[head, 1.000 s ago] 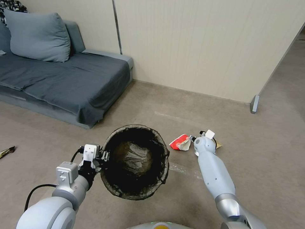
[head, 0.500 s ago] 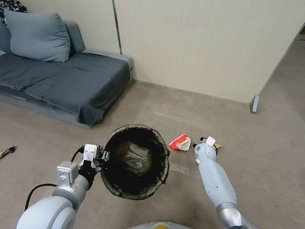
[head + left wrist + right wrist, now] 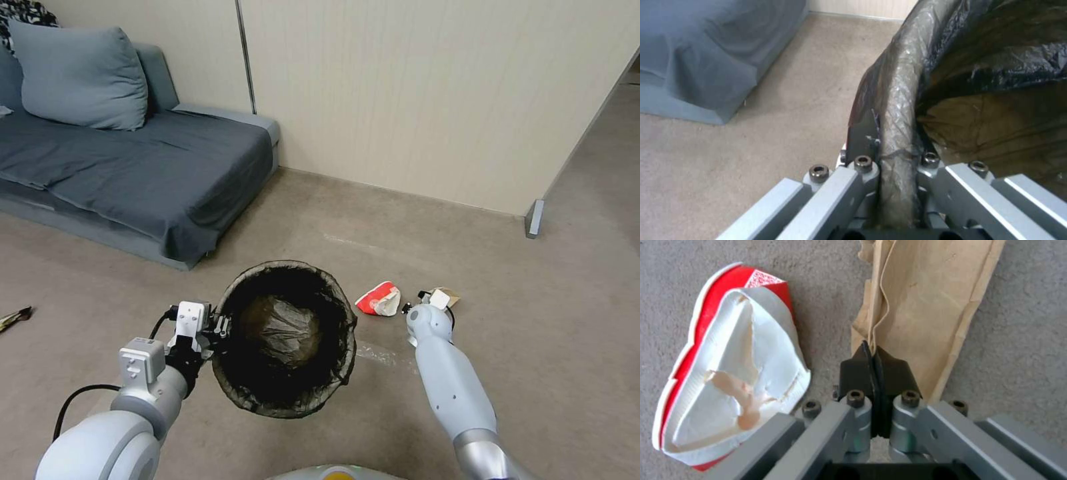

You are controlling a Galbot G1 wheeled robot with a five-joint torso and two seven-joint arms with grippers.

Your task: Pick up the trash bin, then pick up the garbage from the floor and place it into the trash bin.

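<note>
The trash bin (image 3: 283, 400), lined with a dark bag, hangs tilted above the floor with its mouth facing me. My left gripper (image 3: 217, 328) is shut on the bin's bagged rim (image 3: 896, 110), one finger on each side. Of the garbage, the red-and-white carton (image 3: 379, 299) lies on the carpet just right of the bin. A brown paper bag (image 3: 445, 295) lies beside it. My right gripper (image 3: 873, 351) is low at the floor, its black pads pressed together on the near edge of the brown paper bag (image 3: 925, 306). The carton (image 3: 729, 373) lies apart from them.
A grey sofa (image 3: 133, 167) with a cushion stands at the back left, and a beige wall (image 3: 433, 100) runs behind. A gold wrapper (image 3: 13, 318) lies at the far left edge. A grey post foot (image 3: 533, 219) stands at the wall's corner. Open carpet lies to the right.
My right wrist has drawn slightly back toward me. The brown bag's visible end has shifted closer to the wrist. The left arm and bin are still.
</note>
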